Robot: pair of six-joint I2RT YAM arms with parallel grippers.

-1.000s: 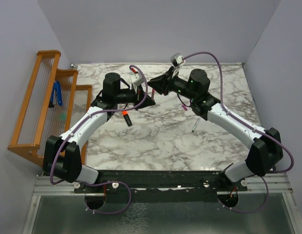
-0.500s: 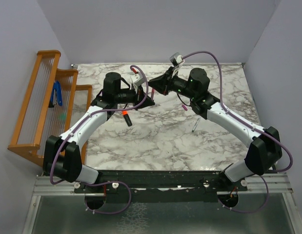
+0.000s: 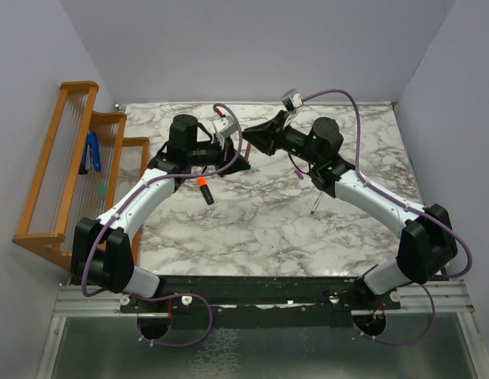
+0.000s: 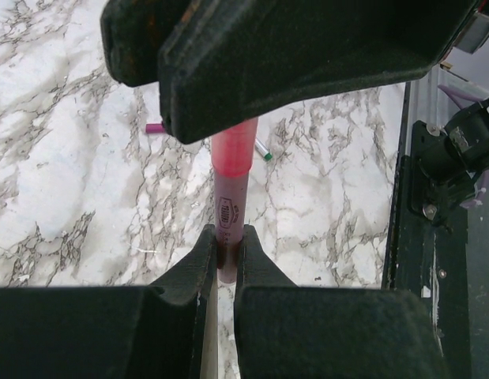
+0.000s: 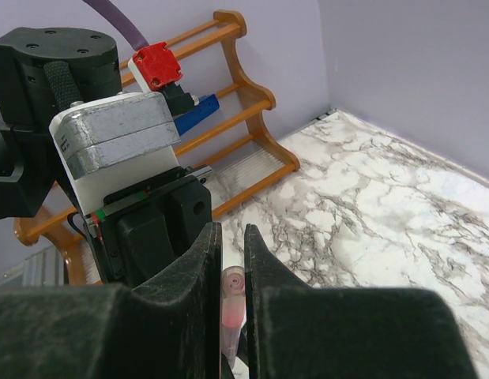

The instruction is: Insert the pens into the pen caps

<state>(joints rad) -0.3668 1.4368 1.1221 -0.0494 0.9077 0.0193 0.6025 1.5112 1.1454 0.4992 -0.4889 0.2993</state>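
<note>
While my left gripper [image 4: 228,241] is clamping the pinkish-white pen [image 4: 230,207] at lower centre, its axis is running straight up-frame into the pale pink cap [image 4: 235,150]. My right gripper [image 5: 232,249] is pinching that cap narrowly, directly opposite.

Left arm [image 3: 145,197] and right arm [image 3: 370,197] tip to tip toward twelve o'clock of marble table [image 3: 252,233], black marker [image 3: 205,190] at nine o'clock.

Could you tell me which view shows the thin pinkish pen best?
Left wrist: the pinkish pen lies lengthwise, clamped by the left gripper. Right wrist shows only its pink end; top external barely shows it.
</note>
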